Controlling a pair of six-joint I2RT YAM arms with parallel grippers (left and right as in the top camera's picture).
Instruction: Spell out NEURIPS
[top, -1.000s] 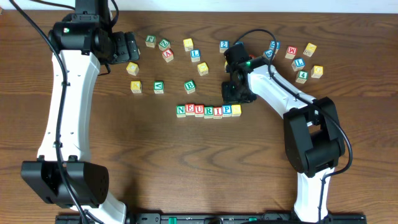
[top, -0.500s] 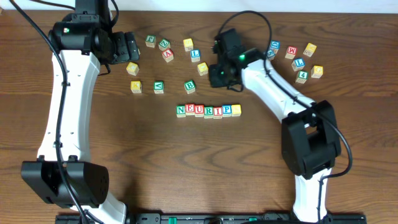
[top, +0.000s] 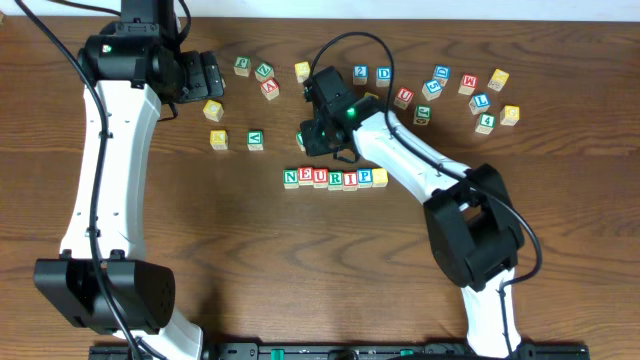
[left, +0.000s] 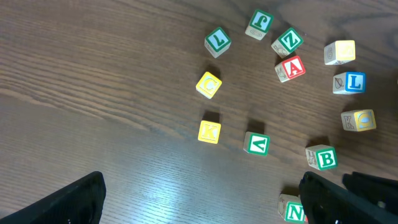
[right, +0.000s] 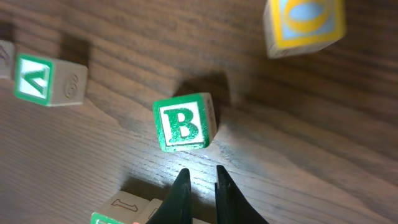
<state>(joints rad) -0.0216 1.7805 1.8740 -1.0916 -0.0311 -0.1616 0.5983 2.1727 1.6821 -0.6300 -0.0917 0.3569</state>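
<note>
NEURIPS row (top: 335, 178): lying on the table (top: 250, 260), cubes touching (yellow-faced cube (top: 380, 177) ending it).
Right gripper (right: 200, 177): fingers pressing together, empty, hovering beside green B cube (right: 183, 122).
Left gripper (top: 210, 76): jaws standing wide apart, empty.

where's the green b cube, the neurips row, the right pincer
green B cube (right: 184, 129), right wrist view, lettered face
NEURIPS row (top: 335, 179), overhead view, its R cube
right pincer (right: 201, 177), right wrist view, between fingertips

The wooden cubes (top: 335, 179) sit touching in one straight row, N-E-U-R-I-P then a yellow-faced cube (top: 380, 176).
</note>
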